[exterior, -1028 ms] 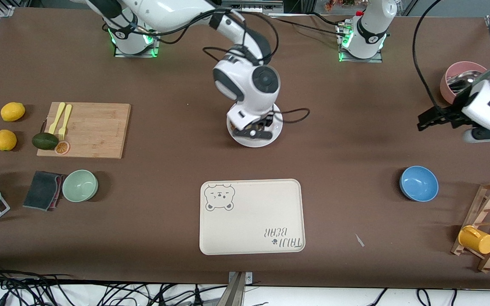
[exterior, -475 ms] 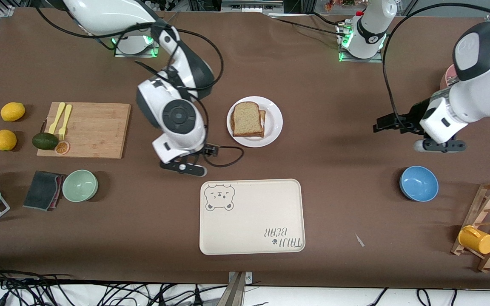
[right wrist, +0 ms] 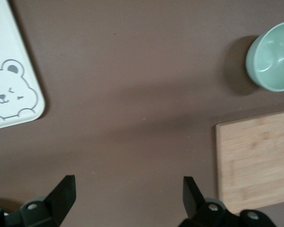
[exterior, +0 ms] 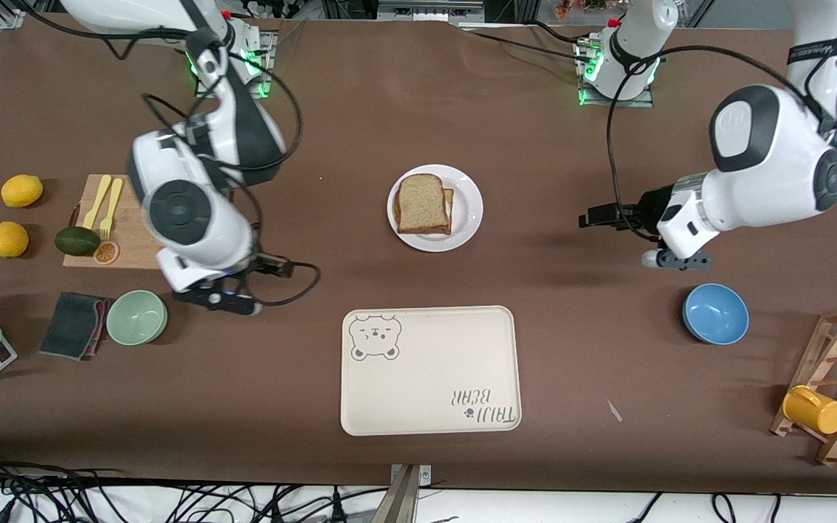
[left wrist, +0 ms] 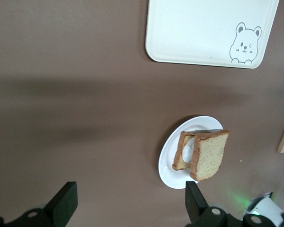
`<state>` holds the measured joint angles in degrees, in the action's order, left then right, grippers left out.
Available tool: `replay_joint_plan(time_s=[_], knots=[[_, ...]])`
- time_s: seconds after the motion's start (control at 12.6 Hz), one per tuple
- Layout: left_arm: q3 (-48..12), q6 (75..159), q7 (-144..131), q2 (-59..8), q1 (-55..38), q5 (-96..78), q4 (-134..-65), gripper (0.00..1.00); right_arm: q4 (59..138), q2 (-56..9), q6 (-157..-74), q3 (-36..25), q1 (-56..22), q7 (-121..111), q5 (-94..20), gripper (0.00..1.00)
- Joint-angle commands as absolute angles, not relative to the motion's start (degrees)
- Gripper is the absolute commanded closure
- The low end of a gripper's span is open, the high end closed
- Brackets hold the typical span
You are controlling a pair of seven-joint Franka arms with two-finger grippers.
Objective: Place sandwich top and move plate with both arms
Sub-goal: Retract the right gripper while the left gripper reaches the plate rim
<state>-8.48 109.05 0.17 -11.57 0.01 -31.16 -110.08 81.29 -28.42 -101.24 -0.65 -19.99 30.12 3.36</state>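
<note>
Front view shows the round white plate [exterior: 435, 208] slightly above the middle of the frame, with the light tan speckled bread slice [exterior: 421, 204] lying flat on a darker slice [exterior: 449, 211] whose edge peeks out on the side toward the left arm's end of the table. Below it in the frame, nearer the camera, lies the cream rectangular bear-print tray [exterior: 430, 370]. The right gripper [exterior: 216, 299] hangs at middle left of the frame, over bare brown table just beside the pale green bowl [exterior: 136, 317] and the wooden cutting board [exterior: 144, 221]. The left gripper [exterior: 611, 218] hangs at middle right, over bare table between the plate and the blue bowl [exterior: 715, 313], well apart from both.

Left wrist view adds what the front view hides: the top slice [left wrist: 208, 154] sits offset, and a pale filling [left wrist: 188, 149] shows between it and the lower slice. The plate [left wrist: 171, 166] appears in the lower middle of that frame and the tray [left wrist: 211, 31] at its upper right. The left gripper's two black fingers [left wrist: 62, 204] stand wide apart at the bottom edge, with nothing between them.

Right wrist view shows no plate, only the tray's bear corner [right wrist: 12, 90] at left, the green bowl [right wrist: 271, 57] at upper right and the board [right wrist: 255, 161] at lower right. Its fingers [right wrist: 61, 195] likewise stand spread and empty.
</note>
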Motion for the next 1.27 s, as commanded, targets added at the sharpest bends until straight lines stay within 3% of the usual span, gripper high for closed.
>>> replay_joint_plan(time_s=[0.0, 0.32, 0.55, 1.19], knots=[[-9.1, 110.0, 7.8, -15.0, 0.4, -38.8, -111.1, 0.0, 91.3, -20.9, -105.8, -4.6, -20.0, 24.1, 0.1, 0.0], [-10.5, 113.5, 12.2, -17.6, 0.3, -41.0, -113.5, 0.0, 103.1, -11.4, -111.2, -9.4, -20.1, 20.4, 0.1, 0.0], [-10.5, 116.5, 23.5, -19.8, 0.3, -51.0, -117.8, 0.0, 99.5, -10.6, -103.9, -11.9, -20.1, 20.4, 0.1, 0.0], [-11.9, 124.4, 46.4, -21.7, -2.1, -72.8, -129.7, 0.0, 99.7, -9.6, -103.9, -12.0, -20.1, 17.1, 0.2, 0.0]])
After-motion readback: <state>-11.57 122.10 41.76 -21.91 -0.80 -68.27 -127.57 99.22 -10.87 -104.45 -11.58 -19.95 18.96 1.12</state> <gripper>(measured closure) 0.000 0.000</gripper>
